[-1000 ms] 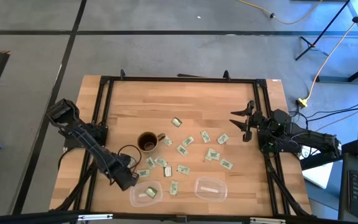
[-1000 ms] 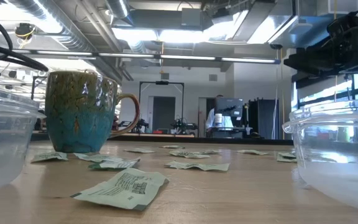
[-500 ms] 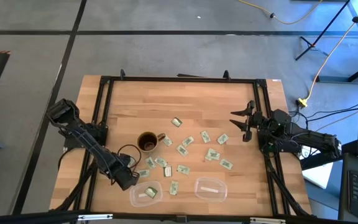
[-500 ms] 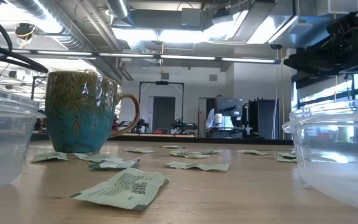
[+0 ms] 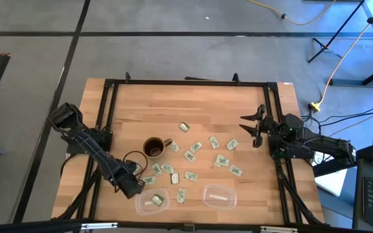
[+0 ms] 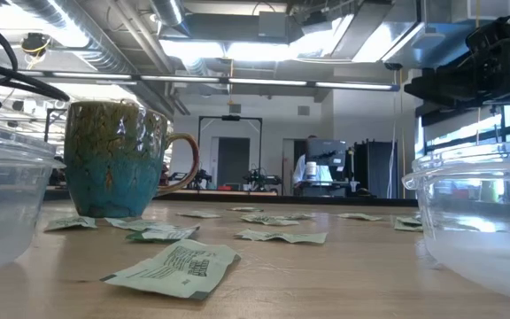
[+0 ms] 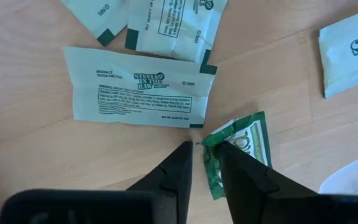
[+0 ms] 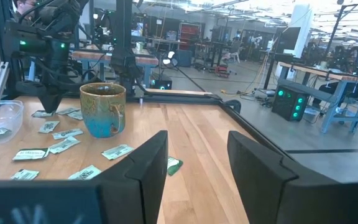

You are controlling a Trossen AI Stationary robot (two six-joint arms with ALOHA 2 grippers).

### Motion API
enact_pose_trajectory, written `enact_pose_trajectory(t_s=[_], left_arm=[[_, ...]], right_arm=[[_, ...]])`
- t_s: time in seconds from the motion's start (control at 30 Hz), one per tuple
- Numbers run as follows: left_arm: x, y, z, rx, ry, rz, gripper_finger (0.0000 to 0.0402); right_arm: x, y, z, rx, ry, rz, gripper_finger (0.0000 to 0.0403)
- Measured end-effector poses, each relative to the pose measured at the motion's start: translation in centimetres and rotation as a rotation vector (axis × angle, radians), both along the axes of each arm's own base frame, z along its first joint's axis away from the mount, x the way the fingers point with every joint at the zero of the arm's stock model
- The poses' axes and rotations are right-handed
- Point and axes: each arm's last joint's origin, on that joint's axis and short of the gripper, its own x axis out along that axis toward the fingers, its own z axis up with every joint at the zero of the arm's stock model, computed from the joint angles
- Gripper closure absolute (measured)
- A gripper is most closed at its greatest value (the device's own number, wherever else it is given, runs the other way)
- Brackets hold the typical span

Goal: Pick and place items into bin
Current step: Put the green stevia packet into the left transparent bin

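left gripper (image 7: 202,149) low over the desk (image 5: 199,103) by the left bin (image 5: 151,200), narrowly parted around the edge of a green packet (image 7: 241,149), grip unclear. more packets (image 5: 203,158) scattered beside the mug (image 5: 154,148). right gripper (image 5: 256,129) partly open, empty, at the right edge.

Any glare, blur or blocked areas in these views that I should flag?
Low view: ceiling lights blow out; the near clear container looms soft at the edge. Left wrist view: printed packet sharp, dark fingers blurred. High view: even light, blue cast at the right edge.
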Motion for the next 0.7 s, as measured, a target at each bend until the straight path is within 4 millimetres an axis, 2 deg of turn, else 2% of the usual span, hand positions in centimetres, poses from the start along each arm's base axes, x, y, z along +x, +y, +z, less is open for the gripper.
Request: enact_pose_trajectory(t_s=[0.13,0.7], left_arm=[[0.01,0.00,0.00,0.000,0.000,0.027,0.0320],[0.06,-0.16,-0.28,-0.005,0.024,0.075,0.0374]], right_arm=[[0.00,0.00,0.00,-0.003,0.000,0.000,0.0232],[0.00,0.00,0.00,-0.003,0.001,0.000,0.0232]])
